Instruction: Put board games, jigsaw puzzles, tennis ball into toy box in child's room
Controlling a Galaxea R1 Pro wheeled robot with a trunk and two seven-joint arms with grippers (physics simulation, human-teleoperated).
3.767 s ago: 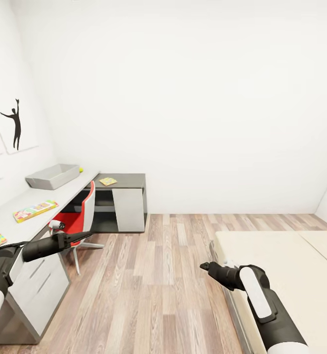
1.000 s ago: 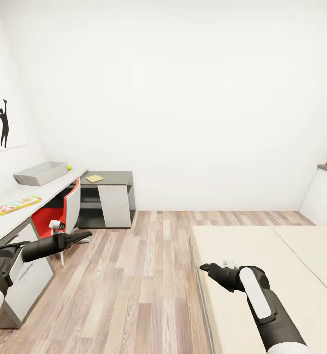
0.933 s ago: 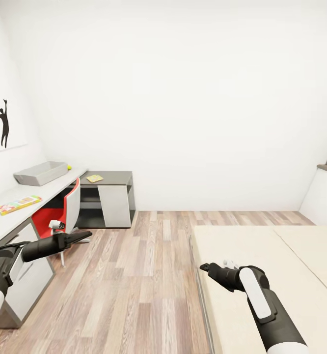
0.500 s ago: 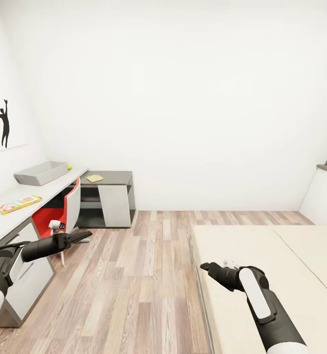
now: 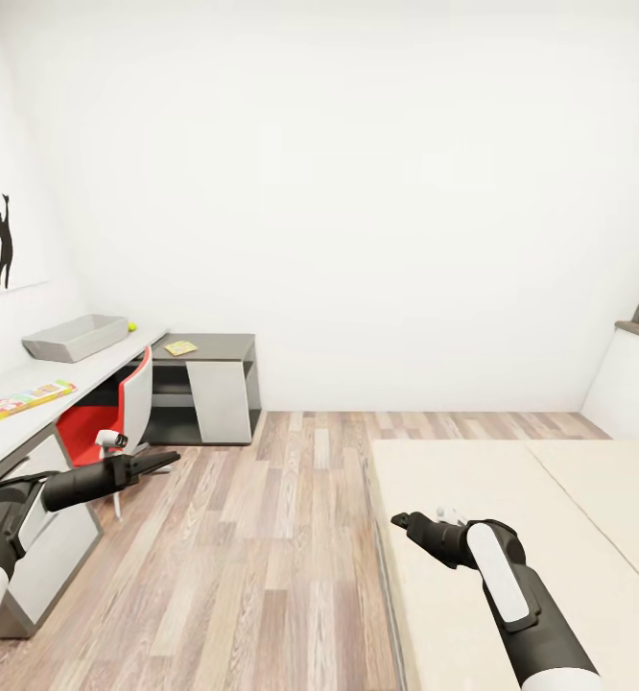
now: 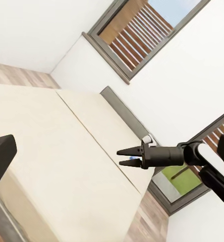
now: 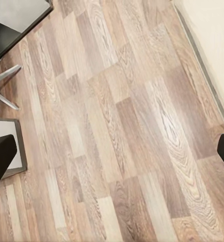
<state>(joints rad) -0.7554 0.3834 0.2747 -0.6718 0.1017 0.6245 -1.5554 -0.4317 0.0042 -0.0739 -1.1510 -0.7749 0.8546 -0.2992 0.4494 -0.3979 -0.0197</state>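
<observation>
Left end effector [image 5: 171, 457]: black, jaws wide open, empty, over the wood-plank floor [image 5: 291, 537].
Right end effector [image 6: 121, 157]: black, wide open, empty, above the beige mattress bed [image 5: 473, 489].
Light-grey L-shaped worktop [image 5: 89, 369]:
- one shallow grey toy box [image 5: 75, 337] at the far end;
- one yellow-green tennis ball [image 5: 131, 326] beside it;
- one multicoloured flat board game box [image 5: 33, 398] at the near edge;
- one yellow flat board [image 5: 180, 347] on the dark lower section.

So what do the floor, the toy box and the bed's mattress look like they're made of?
Floor: wood planks, slight sheen, visible grain. Toy box: probably matte light-grey plastic, smooth with rounded corners. Mattress: plain beige, likely fabric, no weave discernible.
</observation>
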